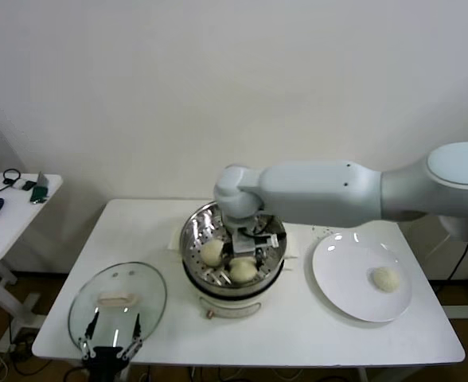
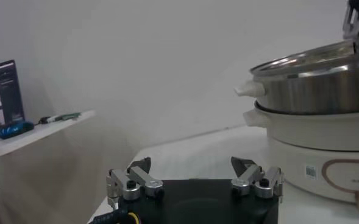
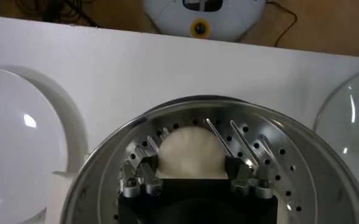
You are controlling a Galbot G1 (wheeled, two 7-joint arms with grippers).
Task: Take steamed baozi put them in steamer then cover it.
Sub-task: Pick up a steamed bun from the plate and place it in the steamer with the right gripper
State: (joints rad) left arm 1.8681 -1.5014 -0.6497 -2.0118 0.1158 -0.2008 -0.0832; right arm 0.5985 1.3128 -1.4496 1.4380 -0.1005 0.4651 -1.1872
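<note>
- The right tool, closed around a cream-white domed bun, is held inside the shiny round steel steamer.
- The bun is best lowered onto a free patch of perforated tray before release.
- The left tool is parked wide open at the tabletop's near-left edge.

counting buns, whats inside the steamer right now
Inside the steamer, two baozi show on the perforated tray. The right end effector holds one of them there; the arm hides the tray behind it.
</note>
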